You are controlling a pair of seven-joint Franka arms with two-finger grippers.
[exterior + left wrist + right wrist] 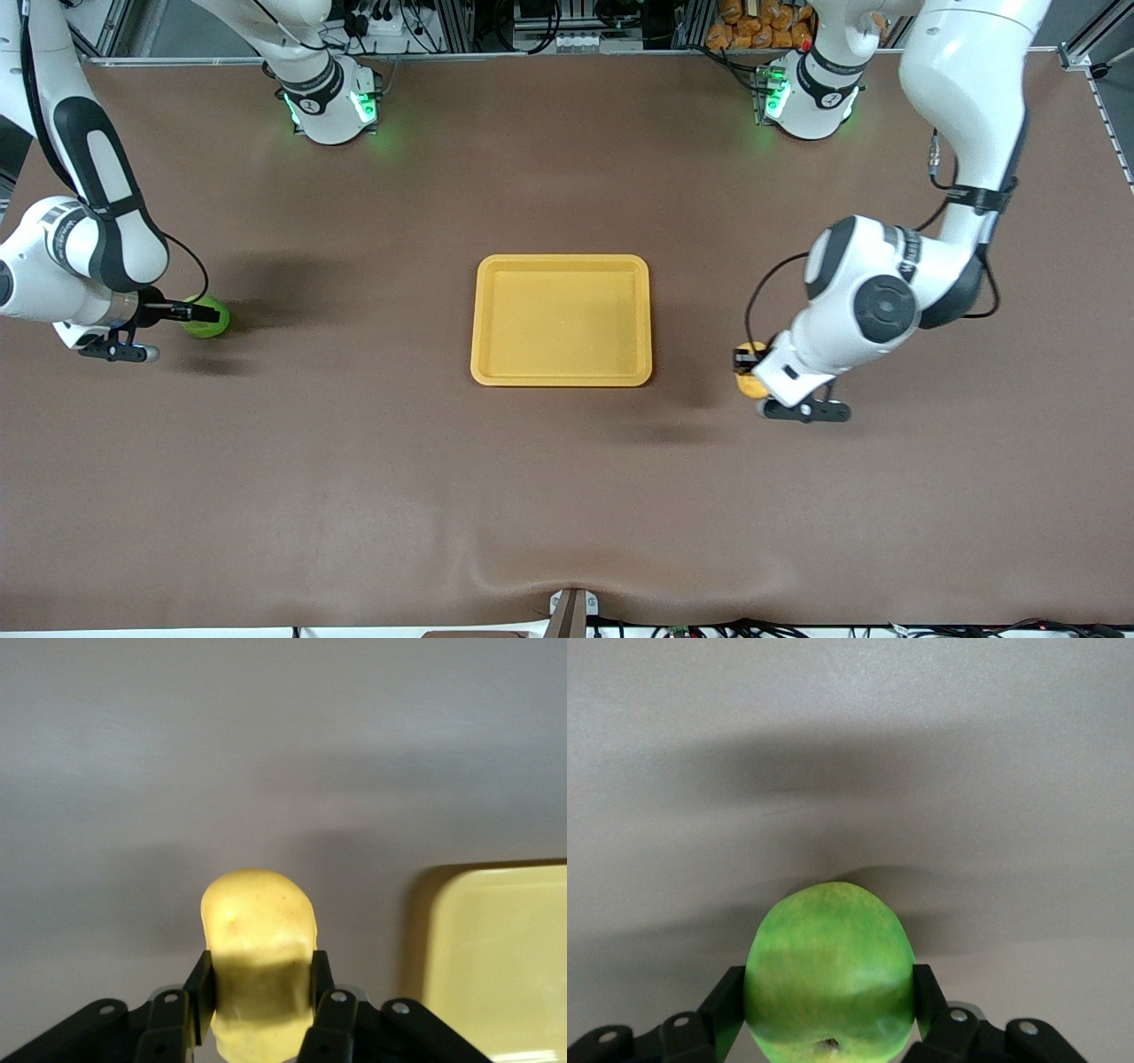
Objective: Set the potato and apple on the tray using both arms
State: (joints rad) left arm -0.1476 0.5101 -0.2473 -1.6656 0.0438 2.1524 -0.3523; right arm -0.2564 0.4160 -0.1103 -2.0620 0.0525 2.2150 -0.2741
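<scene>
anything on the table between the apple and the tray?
No. Front view shows only bare brown table between the apple and the tray.

- Robotics lab test cell.
- Two white arms bolted at tabletop edge, bases lit green.
- Aluminium framing, cable bundles along the edge by the bases.
- Plain brown mat covers tabletop.

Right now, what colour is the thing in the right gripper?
Bright green: the apple, clamped in the right gripper. Right wrist view shows it best.
</scene>
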